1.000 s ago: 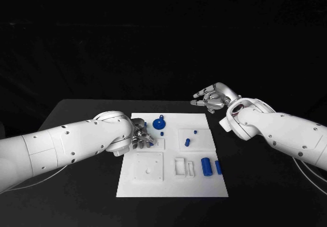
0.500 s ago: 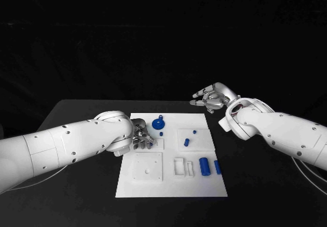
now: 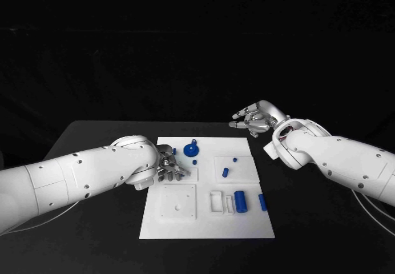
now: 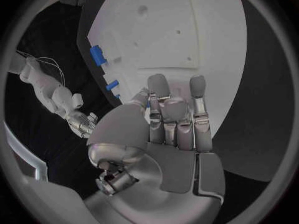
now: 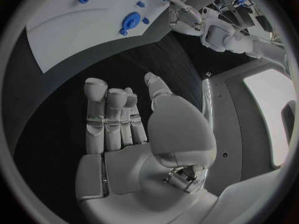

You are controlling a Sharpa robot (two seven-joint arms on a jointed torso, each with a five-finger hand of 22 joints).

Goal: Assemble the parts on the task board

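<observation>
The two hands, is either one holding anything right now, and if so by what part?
Nothing is held. The left hand rests open over the task board; the right hand hangs empty beyond the board's far corner.

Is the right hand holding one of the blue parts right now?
No: in the right wrist view the right hand has bare fingers with nothing between them, raised over the black table beyond the task board.

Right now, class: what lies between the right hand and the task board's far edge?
In the head view, only bare black table lies between the right hand, raised beyond the far right corner, and the task board. No blue part sits in that stretch.
</observation>
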